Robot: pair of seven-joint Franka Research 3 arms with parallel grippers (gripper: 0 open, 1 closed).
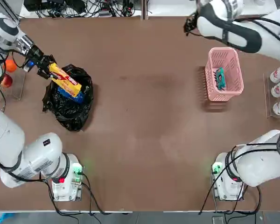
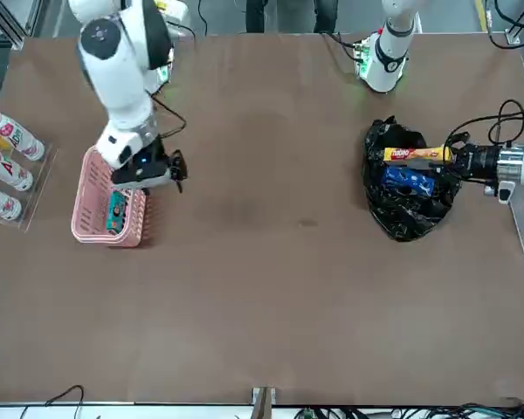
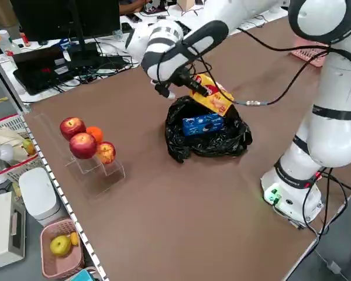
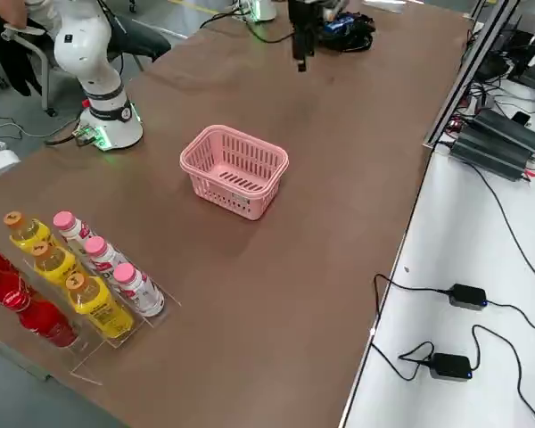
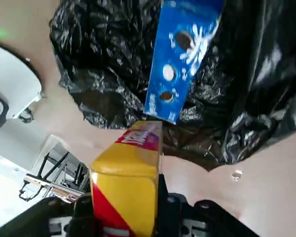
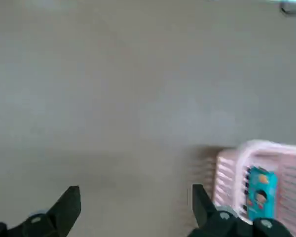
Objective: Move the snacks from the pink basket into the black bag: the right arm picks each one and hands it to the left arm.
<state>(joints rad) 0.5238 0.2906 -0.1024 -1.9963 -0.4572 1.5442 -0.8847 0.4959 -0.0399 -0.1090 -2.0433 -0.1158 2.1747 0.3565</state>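
1. Three snack packets are in view. The yellow-orange packet [image 1: 64,80] is pinched at one end by the left gripper [image 1: 45,65] and hangs tilted over the mouth of the black bag [image 1: 70,109]. Its red band carries white lettering that cannot be read.
2. The blue packet [image 5: 182,54] lies inside the bag; it shows round dark biscuits and white marks, with no legible name.
3. The teal-green packet [image 1: 220,78] lies alone in the pink basket [image 1: 234,63], which stands on the robot's right side of the tabletop [image 1: 144,121].
4. The right gripper [image 6: 133,205] hangs beside the basket with its fingers spread wide, holding nothing.
5. White bottles [image 2: 7,166] with red "AD" lettering stand in a clear rack near the tabletop edge beyond the basket.
6. A broad bare stretch of tabletop separates bag and basket.
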